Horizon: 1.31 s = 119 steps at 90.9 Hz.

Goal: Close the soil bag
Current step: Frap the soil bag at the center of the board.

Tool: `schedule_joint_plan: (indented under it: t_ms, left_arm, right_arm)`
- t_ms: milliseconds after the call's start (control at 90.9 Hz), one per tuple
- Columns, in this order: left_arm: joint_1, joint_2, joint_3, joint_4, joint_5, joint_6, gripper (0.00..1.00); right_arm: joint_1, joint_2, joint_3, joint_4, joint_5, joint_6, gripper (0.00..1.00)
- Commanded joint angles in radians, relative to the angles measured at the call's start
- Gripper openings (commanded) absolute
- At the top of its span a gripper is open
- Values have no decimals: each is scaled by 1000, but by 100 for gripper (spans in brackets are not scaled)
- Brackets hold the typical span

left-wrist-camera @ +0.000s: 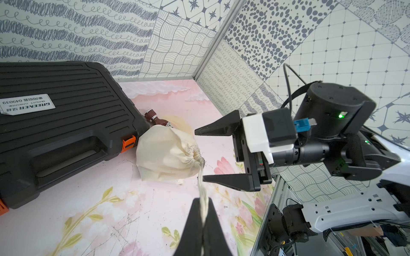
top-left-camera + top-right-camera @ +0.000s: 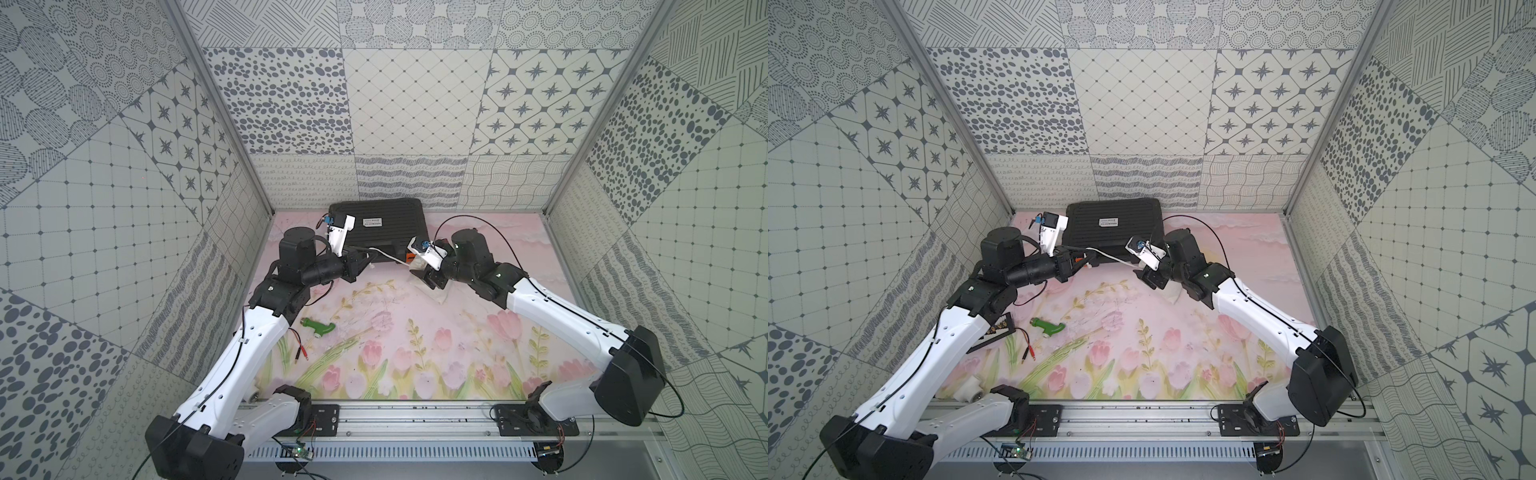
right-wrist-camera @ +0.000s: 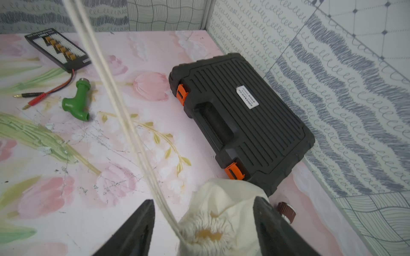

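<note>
On a tulip-print mat (image 2: 374,291) between patterned walls (image 2: 415,124), the left gripper (image 1: 202,202) pinches the soil bag's (image 1: 164,153) cord (image 1: 203,192); the right gripper (image 1: 199,154) gapes. Only wrist views show the brown bottle (image 1: 155,118).

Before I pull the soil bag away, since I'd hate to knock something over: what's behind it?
A small brown bottle with a ribbed cap pokes out behind the soil bag, beside the black case. The bag covers its lower body.

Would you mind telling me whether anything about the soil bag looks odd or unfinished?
Only the mouth: the soil bag, beside the black case, is gathered but not quite sealed, a small brownish gap showing at its centre. The left gripper pinches the taut cords; the right gripper stands open around the mouth.
</note>
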Motion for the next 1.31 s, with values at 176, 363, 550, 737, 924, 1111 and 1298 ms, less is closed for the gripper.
schedule_joint_plan:
  t_ms: [176,363,550,737,924,1111,1298]
  left_arm:
    - [-4,-27,29,-4,-13,54,0]
    - [-5,-31,38,-23,-40,61,0]
    - [-3,-50,49,-41,-84,69,0]
    - [19,-93,62,-66,-126,64,0]
    - [92,-137,67,-41,-92,-4,0]
    - [130,-142,70,24,-16,-73,0]
    - [130,-124,74,75,59,-129,0]
  right_arm:
    - [29,98,107,61,-167,-77,67]
    - [46,98,96,52,-178,-119,37]
    - [44,105,84,37,-72,-163,6]
    - [22,110,46,23,58,-214,4]
    - [-25,123,21,-50,175,-251,4]
    - [-56,122,-4,-87,191,-258,11]
    - [-57,151,19,-88,80,-193,15]
